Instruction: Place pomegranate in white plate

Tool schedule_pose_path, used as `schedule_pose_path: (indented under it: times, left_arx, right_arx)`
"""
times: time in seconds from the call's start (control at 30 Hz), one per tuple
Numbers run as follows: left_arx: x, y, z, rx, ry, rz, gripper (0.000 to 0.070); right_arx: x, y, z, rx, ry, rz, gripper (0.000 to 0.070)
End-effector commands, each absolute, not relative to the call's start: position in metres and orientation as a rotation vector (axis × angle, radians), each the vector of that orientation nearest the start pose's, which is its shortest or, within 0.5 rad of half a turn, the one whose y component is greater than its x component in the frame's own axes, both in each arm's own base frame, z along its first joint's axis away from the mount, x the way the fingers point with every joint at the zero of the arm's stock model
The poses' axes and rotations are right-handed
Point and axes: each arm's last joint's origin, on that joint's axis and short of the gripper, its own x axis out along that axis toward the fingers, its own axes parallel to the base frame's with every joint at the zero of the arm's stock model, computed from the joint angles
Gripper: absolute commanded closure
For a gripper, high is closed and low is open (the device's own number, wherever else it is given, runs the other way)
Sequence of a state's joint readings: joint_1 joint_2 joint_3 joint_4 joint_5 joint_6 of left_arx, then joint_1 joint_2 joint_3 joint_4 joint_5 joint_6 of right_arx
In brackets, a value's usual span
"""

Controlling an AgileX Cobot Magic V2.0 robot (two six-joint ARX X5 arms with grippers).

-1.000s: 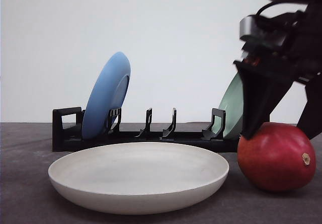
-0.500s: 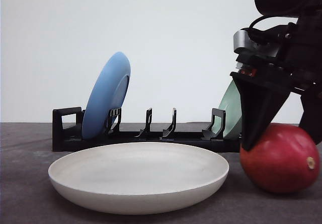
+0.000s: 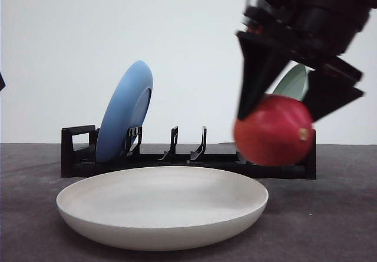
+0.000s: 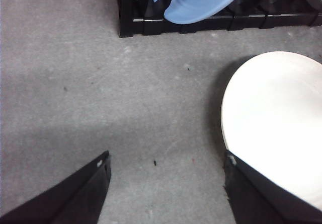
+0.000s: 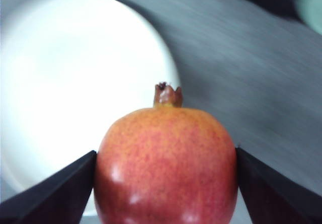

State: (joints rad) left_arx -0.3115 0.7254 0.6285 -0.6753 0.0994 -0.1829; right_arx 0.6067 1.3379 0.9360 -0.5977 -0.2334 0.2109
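Note:
The glossy red pomegranate (image 3: 274, 131) hangs in the air, clear of the table, with my right gripper (image 3: 280, 118) shut on it from above. It is over the right rim of the white plate (image 3: 162, 206), which lies flat at the front of the table. In the right wrist view the pomegranate (image 5: 166, 168) sits between the two black fingers (image 5: 55, 196), tan nub pointing away, with the white plate (image 5: 75, 83) blurred below it. My left gripper (image 4: 168, 186) is open above bare table, just beside the white plate (image 4: 276, 128).
A black dish rack (image 3: 79, 156) stands behind the plate. A blue plate (image 3: 125, 110) leans in its left end and a pale green plate (image 3: 293, 82) stands at its right end, behind my right gripper. The grey table lies open to the left of the white plate.
My right gripper has lifted the pomegranate off the table at the right and carried it up and left, to the white plate's right rim.

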Motion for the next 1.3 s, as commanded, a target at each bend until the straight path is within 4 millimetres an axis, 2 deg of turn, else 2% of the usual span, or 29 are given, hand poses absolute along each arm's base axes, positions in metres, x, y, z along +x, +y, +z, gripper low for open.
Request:
schedule_pose_path:
  times: [0.0, 0.2, 0.4, 0.57, 1.0, 1.17, 1.27]
  left_arx:
    - [0.136, -0.047, 0.253, -0.080, 0.779, -0.322, 0.0270]
    - [0.136, -0.047, 0.253, -0.080, 0.776, -0.322, 0.0270]
    - [0.136, -0.047, 0.253, -0.080, 0.775, -0.322, 0.0270]
    - [0.136, -0.047, 0.253, -0.085, 0.775, -0.321, 0.0270]
    - [0.136, -0.047, 0.253, -0.085, 0.774, -0.321, 0.0270]
    - [0.136, -0.047, 0.253, -0.085, 0.773, -0.321, 0.0270]
    - [0.136, -0.047, 0.253, -0.085, 0.773, -0.321, 0.0270]
  right_arx:
    - [0.211, 0.165, 0.242, -0.025, 1.034, 0.708, 0.0250]
    - [0.208, 0.194, 0.237, -0.058, 0.953, 0.812, 0.0250]
    - [0.206, 0.225, 0.219, -0.120, 0.913, 0.908, 0.0250]
    - [0.206, 0.241, 0.202, -0.150, 0.921, 0.921, 0.0250]
    - [0.208, 0.246, 0.184, -0.189, 0.972, 0.887, 0.0243]
    - [0.207, 0.246, 0.182, -0.188, 0.985, 0.885, 0.0137]
    - [0.207, 0.246, 0.185, -0.179, 0.982, 0.890, 0.0118]
